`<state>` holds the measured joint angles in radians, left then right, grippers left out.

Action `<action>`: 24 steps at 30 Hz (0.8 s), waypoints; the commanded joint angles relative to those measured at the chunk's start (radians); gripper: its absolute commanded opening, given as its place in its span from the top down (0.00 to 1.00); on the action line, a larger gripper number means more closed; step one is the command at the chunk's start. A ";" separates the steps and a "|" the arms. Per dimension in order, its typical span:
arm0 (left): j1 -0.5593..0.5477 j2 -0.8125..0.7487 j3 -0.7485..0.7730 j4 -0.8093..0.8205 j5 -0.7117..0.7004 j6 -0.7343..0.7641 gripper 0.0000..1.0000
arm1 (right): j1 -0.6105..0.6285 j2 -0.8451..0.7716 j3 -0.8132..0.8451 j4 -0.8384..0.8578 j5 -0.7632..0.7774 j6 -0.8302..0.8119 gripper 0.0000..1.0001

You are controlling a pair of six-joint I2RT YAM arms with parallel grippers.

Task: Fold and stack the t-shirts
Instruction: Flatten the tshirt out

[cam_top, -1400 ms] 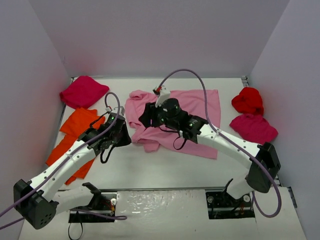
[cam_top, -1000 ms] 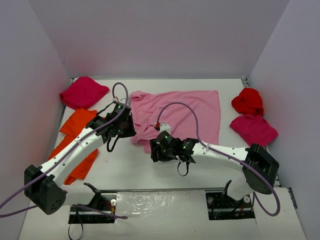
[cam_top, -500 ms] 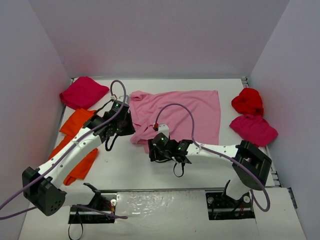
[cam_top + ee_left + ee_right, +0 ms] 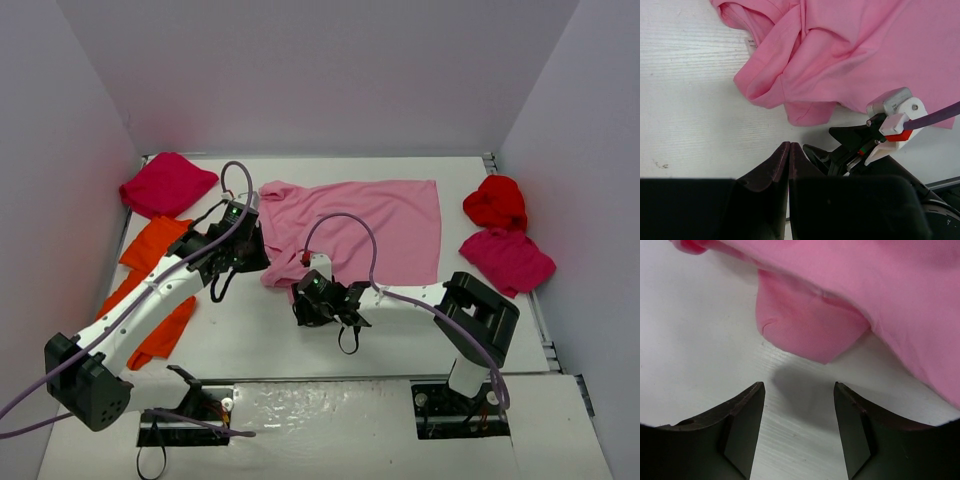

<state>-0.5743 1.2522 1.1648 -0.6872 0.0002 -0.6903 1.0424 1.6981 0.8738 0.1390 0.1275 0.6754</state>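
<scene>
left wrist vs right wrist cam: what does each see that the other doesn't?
Left wrist only: the shut left claw, the neck label of the pink t-shirt, and the right arm's white wrist fitting with its purple cable. Right wrist only: that the right claw is open and empty, over the table just short of the sleeve tip. Both: that t-shirt, its sleeve tip and the white table.
</scene>
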 commanded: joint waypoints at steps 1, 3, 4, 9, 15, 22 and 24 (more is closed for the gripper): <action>0.008 -0.030 0.015 0.028 -0.004 0.008 1.00 | 0.005 -0.034 0.032 0.030 0.072 -0.005 0.45; 0.008 -0.030 0.012 0.034 -0.002 0.008 1.00 | 0.005 -0.049 0.027 0.019 0.114 0.010 0.45; 0.008 -0.030 0.009 0.035 -0.001 0.006 1.00 | 0.006 -0.055 0.024 0.006 0.149 0.024 0.45; 0.008 -0.030 -0.007 0.051 0.000 -0.006 1.00 | 0.007 -0.028 0.005 -0.006 0.229 0.059 0.45; 0.008 -0.018 -0.024 0.074 0.031 -0.021 1.00 | 0.007 0.006 -0.036 0.096 0.264 0.092 0.45; 0.008 -0.007 -0.025 0.078 0.043 -0.018 1.00 | 0.008 0.083 -0.003 0.185 0.240 0.084 0.46; 0.008 -0.006 -0.023 0.077 0.042 -0.016 1.00 | 0.008 0.082 -0.001 0.218 0.227 0.077 0.46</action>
<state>-0.5742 1.2523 1.1194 -0.6548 0.0329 -0.6994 1.0424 1.7503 0.8554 0.2777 0.3518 0.7374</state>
